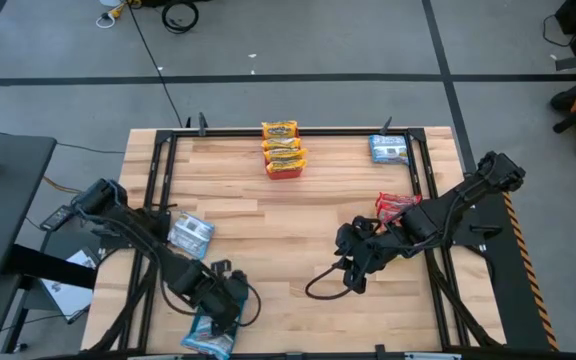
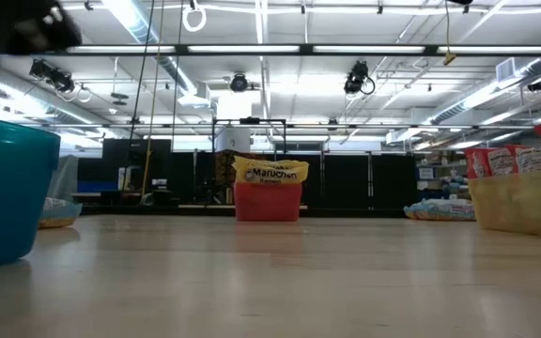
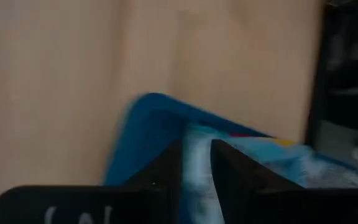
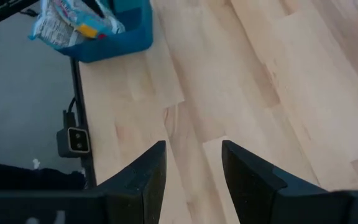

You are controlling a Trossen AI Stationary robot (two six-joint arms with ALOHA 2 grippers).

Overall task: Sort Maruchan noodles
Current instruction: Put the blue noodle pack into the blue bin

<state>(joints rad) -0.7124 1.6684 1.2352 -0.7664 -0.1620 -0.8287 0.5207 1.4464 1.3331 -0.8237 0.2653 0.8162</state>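
Mostly the sorting looks finished: yellow Maruchan noodles [image 1: 283, 148] are stacked in the red tray [image 2: 268, 200] at the table's [image 1: 268, 235] far edge, red packets [image 1: 396, 205] lie beside the right arm, and blue packets [image 1: 190, 233] sit nearer the left arm. The left end effector [image 1: 214, 318] is over the blue tray [image 4: 114, 37] at the near edge, its fingers [image 3: 166, 177] narrowly apart around a blue packet [image 3: 199, 165]; a firm grip I cannot tell. The right end effector [image 4: 193, 171] hovers half open, holding nothing.

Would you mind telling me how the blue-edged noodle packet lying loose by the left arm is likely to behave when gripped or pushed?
The blue-edged packet looks flat and thin, so probably light. Its glossy wrapper may crinkle and slide on the smooth wooden table. Lying flat, it seems unlikely to roll or tip.
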